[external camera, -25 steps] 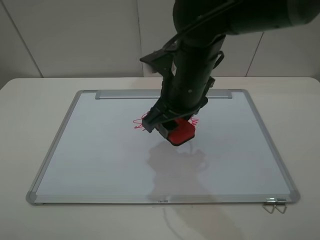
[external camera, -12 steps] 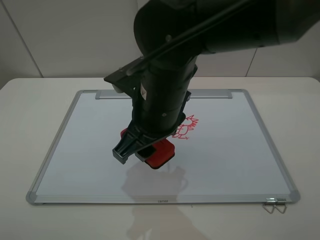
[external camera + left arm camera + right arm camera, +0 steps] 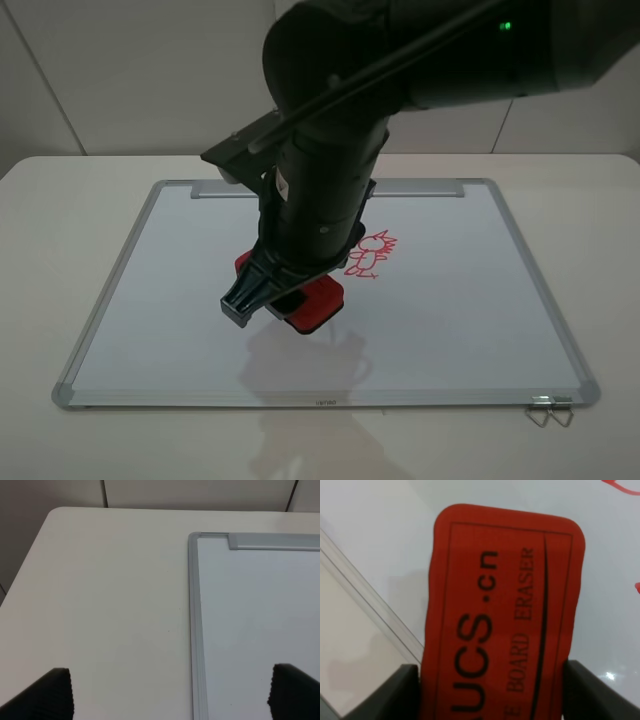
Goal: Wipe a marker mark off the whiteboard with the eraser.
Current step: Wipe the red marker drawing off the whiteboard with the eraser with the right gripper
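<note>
A small red oblong eraser (image 3: 315, 303) with rounded ends sits near the middle of a large white whiteboard (image 3: 470, 290) framed in silver-grey metal, a little toward the board's left edge; whether its base touches the surface cannot be told. The right wrist view shows the eraser's top (image 3: 500, 615) close up, printed with dark lettering that includes "BOARD ERASER". The right gripper (image 3: 288, 298) is clamped on the eraser, one black finger (image 3: 395, 695) against each long side. Just right of the eraser, an upright red doodle with a spiky crest (image 3: 368, 255) is drawn on the board. The bird-like red marker mark is visible; the thick black arm hides the board behind the eraser. A grey pen-tray strip (image 3: 215, 189) runs along the board's far edge. The board lies flat on a pale cream desk (image 3: 60, 200). The left gripper (image 3: 170, 700) hangs above the desk beside the board's far left corner, its black fingers (image 3: 47, 695) spread wide with nothing between them.
</note>
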Controlling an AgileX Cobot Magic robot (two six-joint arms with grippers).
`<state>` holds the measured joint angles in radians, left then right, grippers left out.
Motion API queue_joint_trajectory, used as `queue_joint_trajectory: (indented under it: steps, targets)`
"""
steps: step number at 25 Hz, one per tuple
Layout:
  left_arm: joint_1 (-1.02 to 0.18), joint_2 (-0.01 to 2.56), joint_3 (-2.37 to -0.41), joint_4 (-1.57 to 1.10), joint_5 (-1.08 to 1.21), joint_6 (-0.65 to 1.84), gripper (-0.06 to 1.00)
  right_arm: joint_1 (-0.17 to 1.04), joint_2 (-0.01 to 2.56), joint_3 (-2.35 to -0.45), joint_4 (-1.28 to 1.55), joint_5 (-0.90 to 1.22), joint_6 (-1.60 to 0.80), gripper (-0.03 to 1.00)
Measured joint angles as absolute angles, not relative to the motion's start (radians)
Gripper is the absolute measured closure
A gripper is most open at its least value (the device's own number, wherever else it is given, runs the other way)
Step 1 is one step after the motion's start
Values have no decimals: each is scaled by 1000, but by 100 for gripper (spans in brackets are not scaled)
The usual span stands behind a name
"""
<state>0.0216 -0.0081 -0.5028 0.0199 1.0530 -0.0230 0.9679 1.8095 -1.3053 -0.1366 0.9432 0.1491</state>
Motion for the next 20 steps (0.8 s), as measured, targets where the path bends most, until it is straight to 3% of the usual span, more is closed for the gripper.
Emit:
queue_joint_trajectory:
  steps: [9, 20]
  targets:
    - [22, -8, -503, 20, 1053, -23, 17, 979, 1847, -1329, -134, 894, 149, 47]
    - [22, -8, -503, 20, 1053, -23, 17, 979, 2098, -1477, -137, 786, 149, 47]
